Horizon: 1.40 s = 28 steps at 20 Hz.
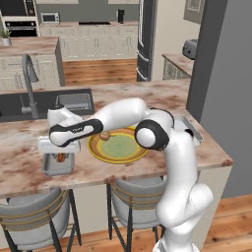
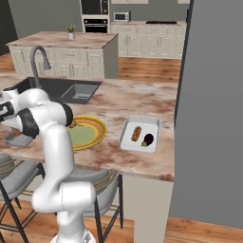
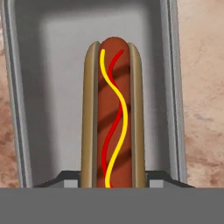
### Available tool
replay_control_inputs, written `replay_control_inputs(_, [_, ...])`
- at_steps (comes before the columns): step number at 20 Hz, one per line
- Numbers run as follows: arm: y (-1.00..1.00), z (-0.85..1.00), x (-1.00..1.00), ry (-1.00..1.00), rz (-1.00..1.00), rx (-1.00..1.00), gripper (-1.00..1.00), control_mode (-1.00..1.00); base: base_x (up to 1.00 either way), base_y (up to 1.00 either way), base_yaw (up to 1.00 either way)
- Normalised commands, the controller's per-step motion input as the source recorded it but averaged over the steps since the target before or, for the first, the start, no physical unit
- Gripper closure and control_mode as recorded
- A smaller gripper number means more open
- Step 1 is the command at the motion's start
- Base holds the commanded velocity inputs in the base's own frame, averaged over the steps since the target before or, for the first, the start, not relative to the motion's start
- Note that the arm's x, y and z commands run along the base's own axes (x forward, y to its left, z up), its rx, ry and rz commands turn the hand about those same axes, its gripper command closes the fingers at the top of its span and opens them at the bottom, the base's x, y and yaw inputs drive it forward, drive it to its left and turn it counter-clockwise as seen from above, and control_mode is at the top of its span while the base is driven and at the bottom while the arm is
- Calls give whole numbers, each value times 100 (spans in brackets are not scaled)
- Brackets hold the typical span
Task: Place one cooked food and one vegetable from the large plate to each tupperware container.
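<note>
— Where's the claw (image 1: 59,153)?
— Over the grey tray (image 1: 57,168), large plate (image 1: 118,146) just to its right, whitish tray (image 2: 140,134) far beyond.
— Its grip?
— Fingers flank a hot dog (image 3: 113,114) above the tray floor; clenched or not, I cannot tell.
— The tan ball (image 1: 104,135)?
— On the plate.

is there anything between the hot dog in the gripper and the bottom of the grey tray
Nothing visible. In the hand view the hot dog hangs lengthwise over the grey tray, whose floor on both sides of it is bare. The left base view shows the gripper right above that tray.
</note>
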Motion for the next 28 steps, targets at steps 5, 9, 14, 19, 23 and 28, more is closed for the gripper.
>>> replay_control_inputs(5, [8, -13, 6, 4, 0, -15, 100, -100, 0, 0, 0])
replay_control_inputs(9, [8, -8, 0, 0, 0, -14, 100, -100, 0, 0, 0])
replay_control_inputs(14, [5, 0, 2, 2, 0, -2, 100, -100, 0, 0, 0])
replay_control_inputs(19, [0, -9, 26, 0, 2, 0, 100, -100, 0, 0, 0])
replay_control_inputs(23, [5, -24, 18, 0, 1, -3, 100, -100, 0, 0, 0])
replay_control_inputs(28, [21, -18, 18, 0, 0, -2, 100, -100, 0, 0, 0])
